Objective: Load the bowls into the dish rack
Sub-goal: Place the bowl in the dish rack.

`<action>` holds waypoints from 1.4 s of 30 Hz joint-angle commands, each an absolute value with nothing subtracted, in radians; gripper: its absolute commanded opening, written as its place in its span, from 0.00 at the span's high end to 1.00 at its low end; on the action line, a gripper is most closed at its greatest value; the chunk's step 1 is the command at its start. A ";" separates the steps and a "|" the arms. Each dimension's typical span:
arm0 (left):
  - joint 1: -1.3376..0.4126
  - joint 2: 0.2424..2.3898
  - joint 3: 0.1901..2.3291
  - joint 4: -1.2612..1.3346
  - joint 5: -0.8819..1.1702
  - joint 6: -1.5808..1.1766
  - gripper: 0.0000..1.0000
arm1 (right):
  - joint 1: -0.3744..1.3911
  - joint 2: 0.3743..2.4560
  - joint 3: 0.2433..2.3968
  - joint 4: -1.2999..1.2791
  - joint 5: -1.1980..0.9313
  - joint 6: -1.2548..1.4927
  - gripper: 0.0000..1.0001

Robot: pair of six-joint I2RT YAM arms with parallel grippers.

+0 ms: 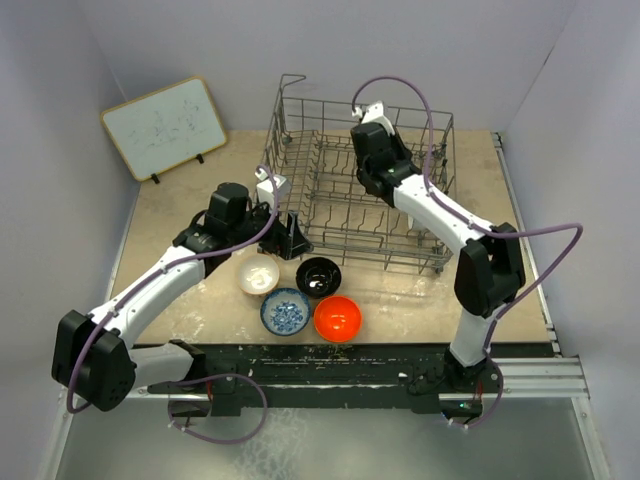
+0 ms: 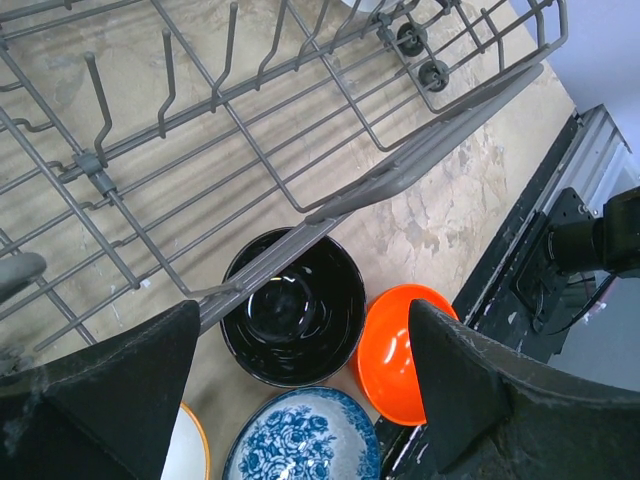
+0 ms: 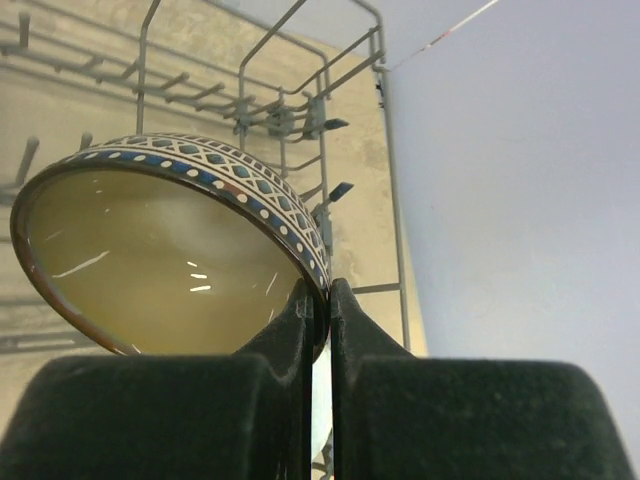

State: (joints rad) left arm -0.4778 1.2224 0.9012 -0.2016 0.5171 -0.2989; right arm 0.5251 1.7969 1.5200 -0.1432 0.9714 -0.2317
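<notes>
Four bowls (image 1: 318,276) beside dish rack (image 1: 345,210); right pincer (image 3: 319,300) pinches brown-rimmed bowl (image 3: 150,260)

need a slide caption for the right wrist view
Right pincer shut on the rim of the tilted brown-rimmed bowl, with the dish rack behind it.

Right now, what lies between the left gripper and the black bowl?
In the left wrist view, the dish rack's lower rim bar crosses over the black bowl.

Four bowls (image 1: 318,276) on the table (image 1: 160,222), before the dish rack (image 1: 330,192)
</notes>
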 commanded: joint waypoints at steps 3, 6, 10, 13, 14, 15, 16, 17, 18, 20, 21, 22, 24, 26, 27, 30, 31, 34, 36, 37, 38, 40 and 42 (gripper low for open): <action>-0.469 1.160 0.964 -0.276 0.531 -0.246 0.12 | 0.561 1.833 1.808 -0.380 1.209 -0.103 1.00; -0.497 1.150 0.980 -0.302 0.499 -0.216 0.12 | 0.594 1.864 1.890 -0.614 1.239 0.037 1.00; -0.522 1.129 0.977 -0.300 0.497 -0.211 0.12 | 0.629 1.956 2.030 -1.033 1.275 0.291 1.00; -0.533 1.111 0.968 -0.295 0.491 -0.215 0.11 | 0.657 2.021 2.089 -1.267 1.291 0.448 1.00; -0.538 1.106 0.969 -0.297 0.487 -0.213 0.11 | 0.668 2.020 2.062 -1.272 1.290 0.452 1.00; -0.545 1.101 0.969 -0.301 0.484 -0.210 0.11 | 0.676 2.016 2.045 -1.273 1.276 0.465 1.00; -0.552 1.098 0.971 -0.306 0.481 -0.206 0.11 | 0.678 2.008 2.037 -1.273 1.258 0.479 1.00; -0.557 1.094 0.974 -0.312 0.478 -0.200 0.11 | 0.678 1.999 2.032 -1.273 1.241 0.495 1.00; -0.561 1.093 0.975 -0.319 0.475 -0.198 0.11 | 0.679 1.992 2.031 -1.273 1.229 0.511 1.00; -0.566 1.089 0.973 -0.328 0.472 -0.192 0.11 | 0.678 1.988 2.037 -1.271 1.215 0.516 1.00; -0.567 1.087 0.971 -0.329 0.471 -0.190 0.11 | 0.679 1.992 2.036 -1.272 1.215 0.512 1.00; -0.568 1.083 0.968 -0.328 0.470 -0.190 0.11 | 0.678 1.998 2.033 -1.273 1.214 0.509 1.00; -0.568 1.078 0.962 -0.325 0.467 -0.190 0.11 | 0.679 2.005 2.026 -1.278 1.212 0.512 1.00; -0.567 1.074 0.959 -0.324 0.462 -0.191 0.11 | 0.677 2.009 2.023 -1.283 1.215 0.515 1.00; -0.568 1.072 0.956 -0.325 0.462 -0.191 0.11 | 0.677 2.012 2.024 -1.283 1.220 0.516 1.00; -0.568 1.074 0.957 -0.329 0.463 -0.186 0.11 | 0.667 2.008 2.020 -1.285 1.229 0.516 1.00; -0.569 1.073 0.956 -0.332 0.460 -0.184 0.11 | 0.655 2.002 2.015 -1.285 1.230 0.516 1.00; -0.570 1.072 0.954 -0.333 0.452 -0.181 0.11 | 0.605 1.978 1.979 -1.284 1.231 0.521 1.00; -0.570 1.072 0.952 -0.330 0.450 -0.181 0.10 | 0.588 1.965 1.955 -1.285 1.251 0.520 1.00; -0.570 1.073 0.953 -0.329 0.451 -0.181 0.10 | 0.587 1.964 1.954 -1.285 1.260 0.520 1.00; -0.570 1.075 0.955 -0.327 0.451 -0.181 0.10 | 0.586 1.964 1.959 -1.285 1.260 0.517 1.00; -0.570 1.081 0.958 -0.324 0.454 -0.180 0.10 | 0.587 1.973 1.977 -1.284 1.266 0.512 1.00; -0.571 1.086 0.960 -0.325 0.456 -0.180 0.10 | 0.587 1.993 1.997 -1.283 1.270 0.499 1.00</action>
State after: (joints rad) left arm -0.5655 1.0950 0.9382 -0.3550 0.4564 -0.1986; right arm 0.5953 2.0315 1.9575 -1.2404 1.1610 0.5045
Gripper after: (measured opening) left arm 0.897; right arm 0.027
